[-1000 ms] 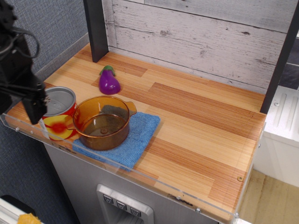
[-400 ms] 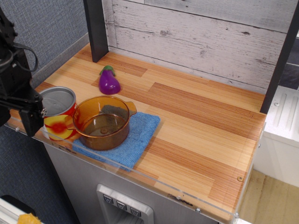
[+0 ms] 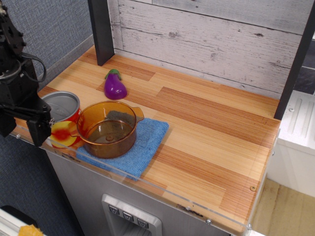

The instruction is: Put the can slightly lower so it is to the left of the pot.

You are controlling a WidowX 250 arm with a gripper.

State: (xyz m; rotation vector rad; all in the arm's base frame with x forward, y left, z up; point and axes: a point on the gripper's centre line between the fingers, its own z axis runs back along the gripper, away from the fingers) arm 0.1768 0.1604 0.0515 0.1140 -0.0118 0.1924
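Note:
The can [image 3: 63, 112], with a grey lid and a red label with yellow fruit, stands upright at the table's front left corner. It is just left of the amber glass pot [image 3: 107, 129] and close to the pot's left handle. The pot sits on a blue cloth [image 3: 147, 142]. My black gripper [image 3: 22, 137] hangs at the far left edge of the view. Its two fingers are spread wide apart and hold nothing. The right finger [image 3: 39, 133] overlaps the can's left side in the picture.
A purple eggplant [image 3: 115, 86] lies behind the pot. A dark post [image 3: 101, 29] stands at the back left and a plank wall runs along the back. A clear plastic lip [image 3: 123, 172] edges the table's front.
My gripper has shifted lower in the view and slightly sideways at the left edge, its fingers staying spread. The can and the pot have not moved.

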